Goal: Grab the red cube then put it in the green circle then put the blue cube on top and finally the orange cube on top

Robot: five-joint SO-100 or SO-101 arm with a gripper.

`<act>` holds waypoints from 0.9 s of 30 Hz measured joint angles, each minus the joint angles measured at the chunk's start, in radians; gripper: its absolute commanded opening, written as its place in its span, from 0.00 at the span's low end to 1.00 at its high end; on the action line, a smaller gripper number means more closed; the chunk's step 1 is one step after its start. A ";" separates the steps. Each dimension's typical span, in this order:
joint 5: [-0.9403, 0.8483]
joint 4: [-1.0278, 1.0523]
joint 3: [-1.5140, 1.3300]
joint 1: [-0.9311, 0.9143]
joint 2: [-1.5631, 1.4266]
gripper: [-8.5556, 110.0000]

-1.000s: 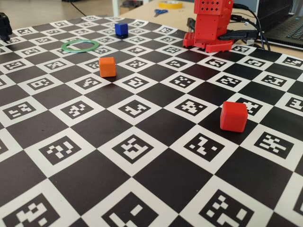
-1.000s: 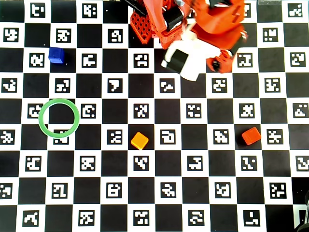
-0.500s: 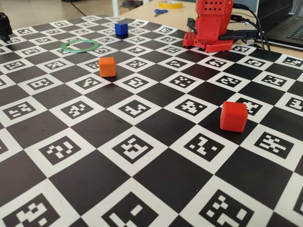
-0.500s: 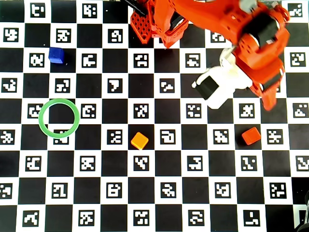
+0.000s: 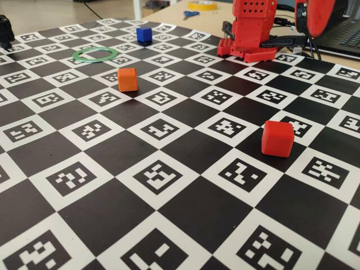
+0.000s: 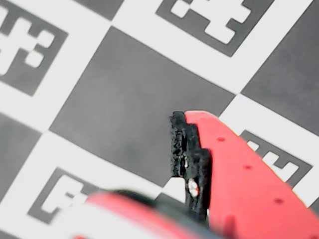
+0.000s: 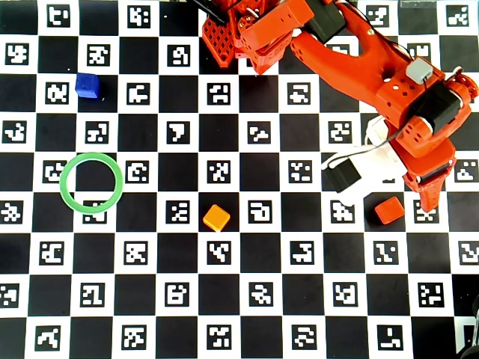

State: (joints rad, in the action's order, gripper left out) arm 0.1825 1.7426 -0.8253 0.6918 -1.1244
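The red cube (image 7: 389, 210) lies untouched; the gripper (image 7: 429, 196) has swung over beside it, ready for descent, though whether it is open I cannot tell.

We see open checkered table (image 7: 247, 314) around the red cube (image 7: 389, 210), with the hand (image 7: 429, 196) just beside it. The orange cube (image 7: 216, 218) lies between it and the green circle (image 7: 91, 182); the blue cube (image 7: 87, 85) stands well apart.
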 measured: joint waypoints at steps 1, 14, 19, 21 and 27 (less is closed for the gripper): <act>0.000 0.000 0.002 0.000 0.017 0.41; 0.063 -0.081 0.048 0.000 0.167 0.41; 0.067 -0.141 0.015 0.000 0.167 0.41; 0.067 -0.167 -0.006 0.000 0.172 0.41; 0.067 -0.227 -0.037 0.000 0.221 0.41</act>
State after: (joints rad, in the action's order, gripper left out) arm 0.2500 1.5156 -0.8621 0.6918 -0.9035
